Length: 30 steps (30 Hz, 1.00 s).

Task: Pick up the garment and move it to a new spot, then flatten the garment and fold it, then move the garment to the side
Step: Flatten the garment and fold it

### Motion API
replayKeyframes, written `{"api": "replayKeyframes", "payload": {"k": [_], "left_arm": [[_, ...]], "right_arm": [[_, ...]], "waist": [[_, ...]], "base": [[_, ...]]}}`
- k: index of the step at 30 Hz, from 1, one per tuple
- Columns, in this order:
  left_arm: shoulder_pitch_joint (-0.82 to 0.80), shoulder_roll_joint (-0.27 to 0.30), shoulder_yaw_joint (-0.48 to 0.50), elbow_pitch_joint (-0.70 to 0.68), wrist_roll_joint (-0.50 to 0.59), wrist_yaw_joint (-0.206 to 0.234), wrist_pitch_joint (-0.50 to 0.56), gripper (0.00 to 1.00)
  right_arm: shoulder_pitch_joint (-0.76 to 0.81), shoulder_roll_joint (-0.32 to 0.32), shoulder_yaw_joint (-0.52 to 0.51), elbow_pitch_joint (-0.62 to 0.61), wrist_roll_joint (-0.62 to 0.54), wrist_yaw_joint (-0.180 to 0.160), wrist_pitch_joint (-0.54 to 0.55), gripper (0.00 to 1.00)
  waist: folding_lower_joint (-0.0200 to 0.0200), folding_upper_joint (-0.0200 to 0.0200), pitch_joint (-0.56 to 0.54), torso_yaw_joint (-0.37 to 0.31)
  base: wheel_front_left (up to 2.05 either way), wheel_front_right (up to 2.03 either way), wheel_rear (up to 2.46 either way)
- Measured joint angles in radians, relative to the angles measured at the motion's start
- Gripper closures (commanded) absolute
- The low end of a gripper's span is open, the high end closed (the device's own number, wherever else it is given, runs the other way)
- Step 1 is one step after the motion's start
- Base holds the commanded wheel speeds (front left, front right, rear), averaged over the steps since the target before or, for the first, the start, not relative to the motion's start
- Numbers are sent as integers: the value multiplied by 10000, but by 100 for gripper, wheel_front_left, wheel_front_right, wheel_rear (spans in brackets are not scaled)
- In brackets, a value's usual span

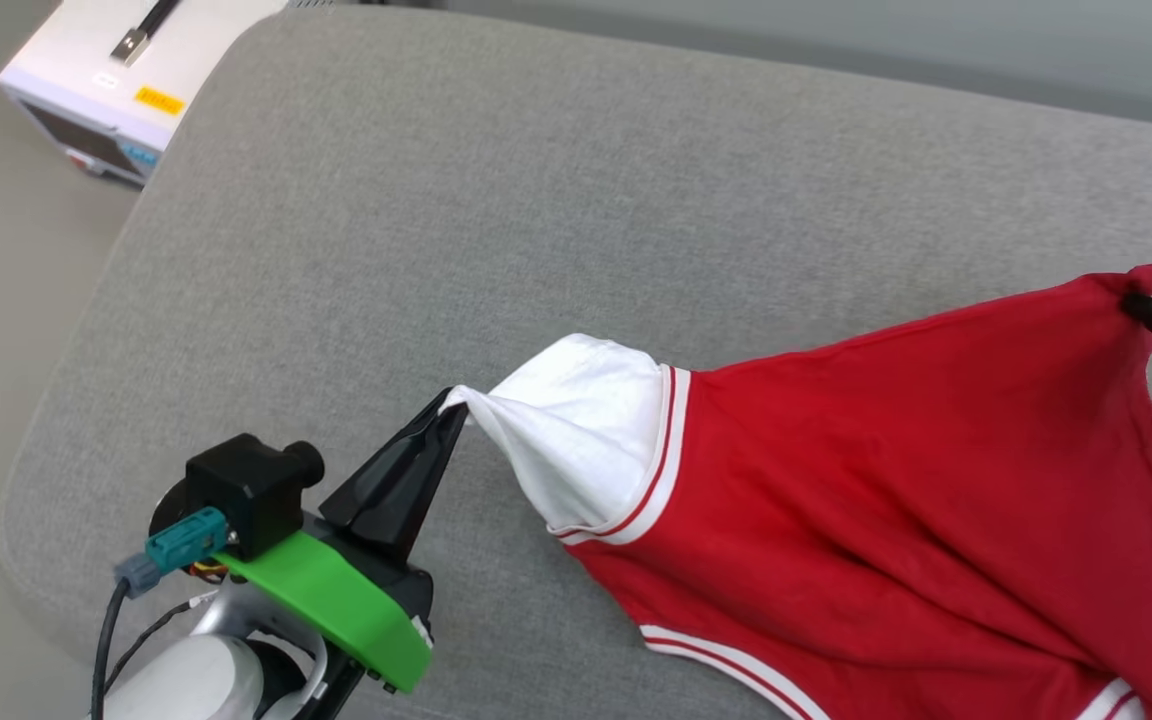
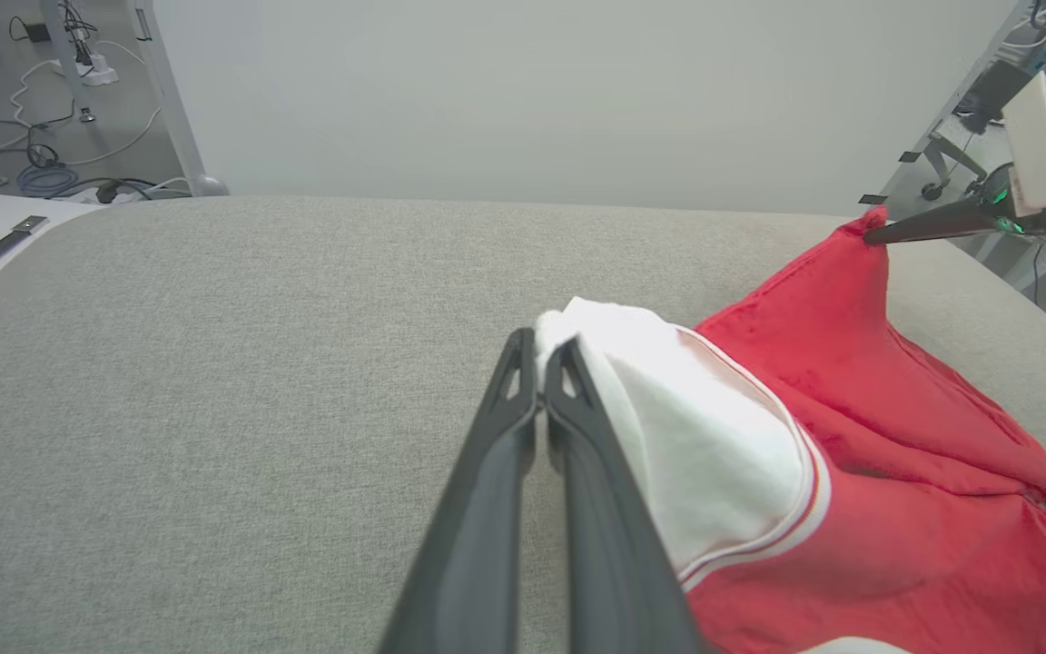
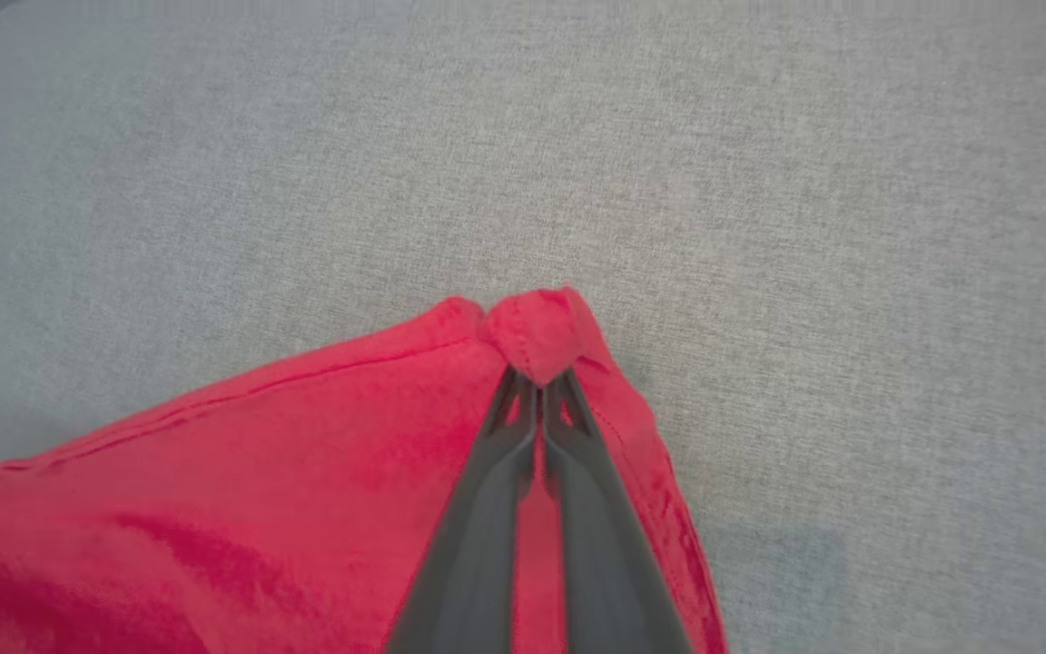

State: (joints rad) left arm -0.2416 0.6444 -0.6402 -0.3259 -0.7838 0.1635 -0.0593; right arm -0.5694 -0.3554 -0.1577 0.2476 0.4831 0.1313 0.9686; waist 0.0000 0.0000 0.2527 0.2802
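Note:
The garment (image 1: 886, 480), a red shirt with a white sleeve and red-white striped trim, is stretched between both grippers above the grey cushion (image 1: 496, 200). My left gripper (image 1: 451, 405) is shut on the tip of the white sleeve (image 1: 576, 430); its wrist view shows the garment (image 2: 850, 472) pinched at the left gripper (image 2: 539, 350). My right gripper (image 1: 1136, 305) at the right edge is shut on a red corner. In the right wrist view the right gripper (image 3: 537, 386) pinches a bunched corner of the garment (image 3: 260, 481). The right gripper (image 2: 877, 238) also appears in the left wrist view.
A white box-shaped device (image 1: 116, 90) with a strap on top stands past the cushion's far left corner. Bare grey cushion stretches behind and left of the garment. The left wrist view has table legs and cables (image 2: 60, 136) on the floor beyond.

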Motion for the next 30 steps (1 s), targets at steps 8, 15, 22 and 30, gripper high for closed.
{"api": "replayKeyframes", "payload": {"k": [8,15,22,30], "left_arm": [[69,314,460,-184,-44,286,40,100],[-422,562,1047,-196,-127,433,77,100],[-1411,612,1906,-244,-184,755,71,100],[-2686,755,2545,-372,-169,972,207,100]], "right_arm": [[336,-2,-282,-635,454,0,-376,100],[358,56,-466,-1693,790,0,-579,100],[361,115,-591,-2947,951,0,-685,100],[222,320,-828,-4092,1085,0,-746,100]], "waist": [[-1,0,-649,-705],[-1,0,-1100,-1352],[-1,0,-1396,-2003],[-1,0,-1590,-2648]], "base": [[0,0,0],[0,0,0],[0,0,0],[0,0,0]]}}
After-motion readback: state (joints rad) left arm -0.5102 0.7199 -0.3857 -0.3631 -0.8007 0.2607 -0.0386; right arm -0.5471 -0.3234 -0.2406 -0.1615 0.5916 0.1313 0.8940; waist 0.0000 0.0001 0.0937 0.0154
